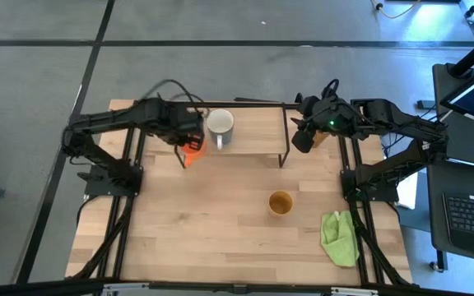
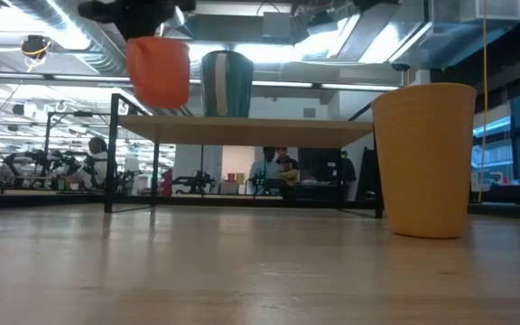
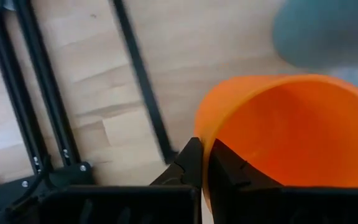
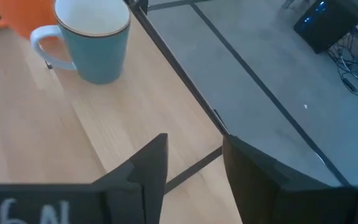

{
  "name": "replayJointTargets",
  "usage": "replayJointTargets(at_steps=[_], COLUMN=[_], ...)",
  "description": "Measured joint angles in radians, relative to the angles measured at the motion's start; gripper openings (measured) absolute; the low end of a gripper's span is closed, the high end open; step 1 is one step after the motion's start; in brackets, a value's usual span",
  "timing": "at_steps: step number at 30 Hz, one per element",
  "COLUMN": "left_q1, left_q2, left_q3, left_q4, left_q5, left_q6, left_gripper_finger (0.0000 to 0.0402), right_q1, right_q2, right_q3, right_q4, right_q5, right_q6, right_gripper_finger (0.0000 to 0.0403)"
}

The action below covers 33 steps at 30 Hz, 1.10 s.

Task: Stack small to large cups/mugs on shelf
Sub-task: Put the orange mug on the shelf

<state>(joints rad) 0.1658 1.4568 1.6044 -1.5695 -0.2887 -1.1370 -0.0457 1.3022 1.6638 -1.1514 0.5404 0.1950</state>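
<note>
Wooden surface [image 1: 220, 222] below me: my left tool [image 3: 204, 163] pinches the orange mug [image 1: 192, 149] by its rim, raised at the shelf [image 1: 253, 131] beside the teal mug [image 1: 220, 127]. My right tool [image 4: 194, 162], fingers parted and holding nothing, hangs over the shelf's other end.

Three cups show: one orange mug [image 1: 192, 149], one teal mug [image 1: 220, 125] with a handle, and one mustard cup [image 1: 280, 202]. There is one shelf [image 1: 253, 131], one green cloth [image 1: 340, 237], and two arms, each with one gripper.
</note>
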Motion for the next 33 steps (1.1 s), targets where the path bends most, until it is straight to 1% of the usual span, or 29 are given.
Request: replayJointTargets(at_steps=[5, 10, 21, 24, 29, 33], left_q1=[0.065, 0.096, 0.179, 0.201, 0.216, 0.232], left_q2=[-0.077, -0.101, -0.067, -0.062, -0.044, -0.015], left_q3=[0.001, 0.001, 0.001, 0.001, 0.001, 0.001], left_q4=[-0.003, -0.002, 0.022, 0.050, 0.107, 0.095], left_q5=[-0.011, -0.001, 0.020, 0.021, 0.024, 0.045], left_q6=[0.008, 0.015, 0.082, 0.093, 0.109, 0.142], left_gripper_finger=[0.0000, 0.0000, 0.0000, 0.0000, 0.0000, 0.0000], right_q1=[-0.011, -0.017, -0.040, -0.039, -0.039, -0.039], right_q2=[0.000, 0.000, 0.000, 0.000, 0.000, 0.000], right_q3=[0.000, 0.000, 0.000, 0.000, 0.000, 0.000], right_q4=[-0.006, -0.005, 0.003, 0.003, 0.003, 0.002], right_q5=[0.000, 0.000, -0.001, -0.002, -0.002, -0.002], right_q6=[-0.012, -0.017, -0.014, 0.002, 0.012, 0.020], right_gripper_finger=[0.0148, 0.0147, 0.0147, 0.0147, 0.0147, 0.0147])
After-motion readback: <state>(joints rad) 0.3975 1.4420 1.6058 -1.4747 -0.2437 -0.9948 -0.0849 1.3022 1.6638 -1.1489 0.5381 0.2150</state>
